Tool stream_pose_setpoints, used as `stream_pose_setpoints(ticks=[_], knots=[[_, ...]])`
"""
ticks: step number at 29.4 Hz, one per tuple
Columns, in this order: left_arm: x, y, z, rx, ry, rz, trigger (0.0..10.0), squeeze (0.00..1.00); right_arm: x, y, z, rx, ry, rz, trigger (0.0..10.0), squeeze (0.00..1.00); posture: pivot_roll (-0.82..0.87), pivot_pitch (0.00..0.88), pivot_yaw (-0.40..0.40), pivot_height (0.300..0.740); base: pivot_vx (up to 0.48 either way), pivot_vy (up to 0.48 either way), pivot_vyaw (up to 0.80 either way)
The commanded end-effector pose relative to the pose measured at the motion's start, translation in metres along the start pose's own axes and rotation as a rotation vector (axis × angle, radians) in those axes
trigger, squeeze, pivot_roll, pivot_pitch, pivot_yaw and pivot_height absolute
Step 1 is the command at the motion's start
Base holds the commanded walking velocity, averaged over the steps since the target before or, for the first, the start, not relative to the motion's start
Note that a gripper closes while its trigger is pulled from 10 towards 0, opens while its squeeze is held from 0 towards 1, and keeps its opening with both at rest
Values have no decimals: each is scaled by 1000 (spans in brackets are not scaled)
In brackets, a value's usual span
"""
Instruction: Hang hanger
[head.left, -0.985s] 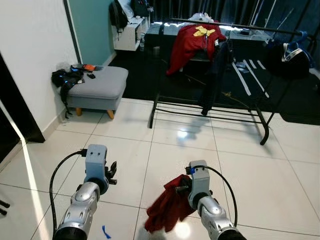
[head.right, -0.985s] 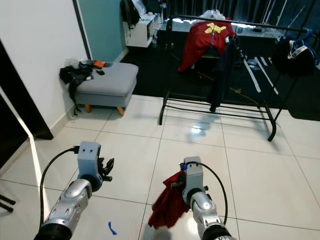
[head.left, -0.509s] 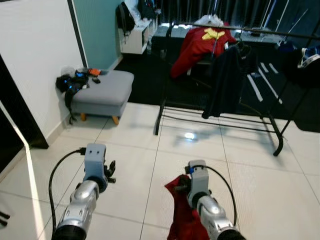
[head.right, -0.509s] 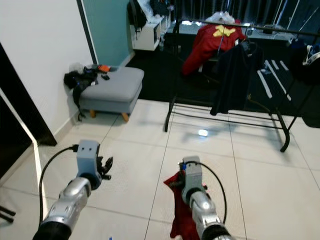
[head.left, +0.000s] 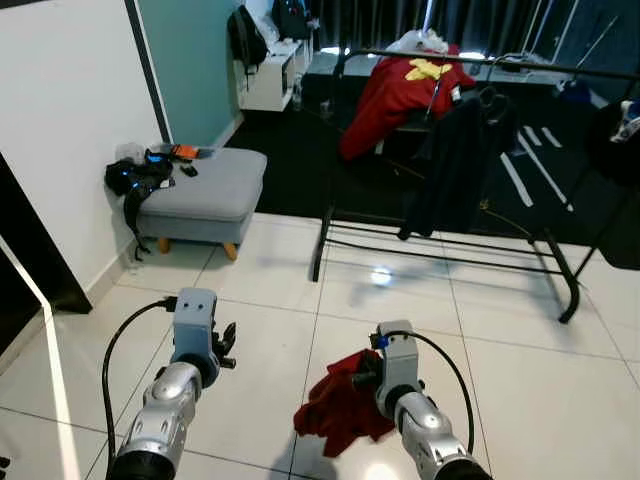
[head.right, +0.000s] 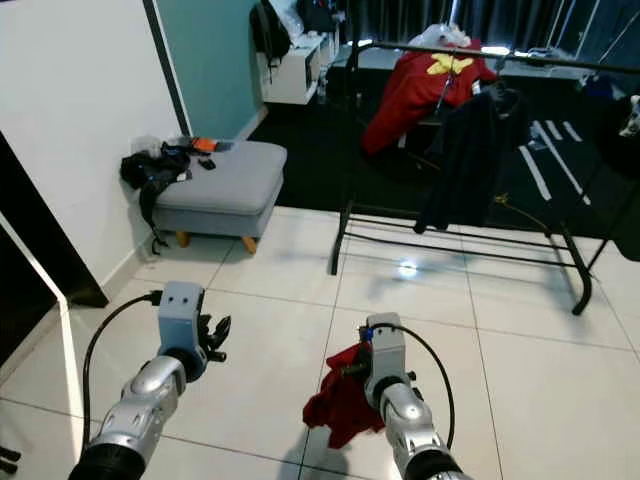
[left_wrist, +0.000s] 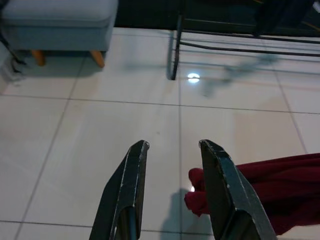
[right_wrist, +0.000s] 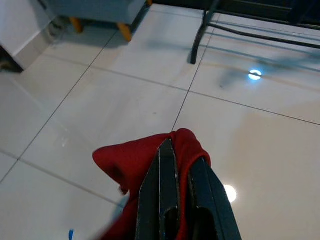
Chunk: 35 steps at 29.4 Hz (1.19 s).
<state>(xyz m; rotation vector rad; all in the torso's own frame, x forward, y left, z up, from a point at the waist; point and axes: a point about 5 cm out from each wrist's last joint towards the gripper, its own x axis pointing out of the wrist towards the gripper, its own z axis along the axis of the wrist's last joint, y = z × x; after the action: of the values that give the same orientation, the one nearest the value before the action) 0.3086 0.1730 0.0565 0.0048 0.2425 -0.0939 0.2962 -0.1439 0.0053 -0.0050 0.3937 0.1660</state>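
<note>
Both arms are silver, ribbed metal tubes, each ending in a boxy grey wrist block with a black cable looping from its top back along the forearm. The left gripper (left_wrist: 170, 187) has two long, glossy black fingers (left_wrist: 129, 192) with flat inner faces tapering to rounded tips; the right gripper (right_wrist: 176, 162) has the same black fingers. A small blue spot marks the right block's top edge.

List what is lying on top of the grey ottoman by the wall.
On the grey ottoman, at its end nearest the wall, lie a black bag with straps hanging over the edge, a small orange item and a small dark item. Anything under the bag is covered.
</note>
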Motion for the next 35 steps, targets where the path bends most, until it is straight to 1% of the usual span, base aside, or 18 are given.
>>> stream_pose_setpoints(ticks=[1,5,7,10,12,14,15,16,21,23,27,30,35], knots=[[0,0,-4,2,22,-4,10000,0,1,2,2,-6,-6,4,10000,0,111,1,5,740,300,0,0],[0,-1,-5,3,25,-9,10000,0,1,0,3,3,-9,-1,10000,0,107,0,7,740,294,0,-500],[0,-2,-5,4,26,-12,10000,0,1,-3,5,-30,-14,-10,10000,0,103,2,8,740,279,0,-400],[0,-2,-5,4,27,-11,10000,0,2,-5,7,-40,-18,-13,10000,0,103,5,7,740,261,0,0],[0,-2,-5,5,29,-10,10000,0,2,-7,9,-32,-23,-16,10000,0,101,7,7,740,0,0,0],[0,-1,-5,3,31,-4,10000,0,5,-10,20,-3,-53,-16,10000,0,100,13,5,740,0,0,0],[0,-1,-5,3,31,-4,10000,0,5,-10,20,-3,-53,-16,10000,0,100,13,5,740,0,0,0],[-1,-1,-6,2,33,-4,10000,0,7,-11,25,-2,-68,-10,10000,0,103,18,3,740,0,0,0],[-2,1,-6,1,34,0,10000,0,9,-13,36,-16,-89,8,10000,0,106,22,-4,740,0,0,0],[-4,7,-4,-12,29,17,10000,0,11,-17,44,-34,-96,17,10000,0,111,33,-13,740,0,0,0],[-4,9,-3,-13,28,20,10000,0,12,-18,48,-41,-101,19,10000,0,113,35,-18,740,0,0,0],[-6,12,-3,20,28,33,10000,0,13,-20,51,-52,-105,24,10000,0,121,34,-31,740,0,0,0],[-6,14,0,39,8,54,10000,0,13,-21,50,-65,-88,15,10000,0,124,31,-43,740,0,0,0]])
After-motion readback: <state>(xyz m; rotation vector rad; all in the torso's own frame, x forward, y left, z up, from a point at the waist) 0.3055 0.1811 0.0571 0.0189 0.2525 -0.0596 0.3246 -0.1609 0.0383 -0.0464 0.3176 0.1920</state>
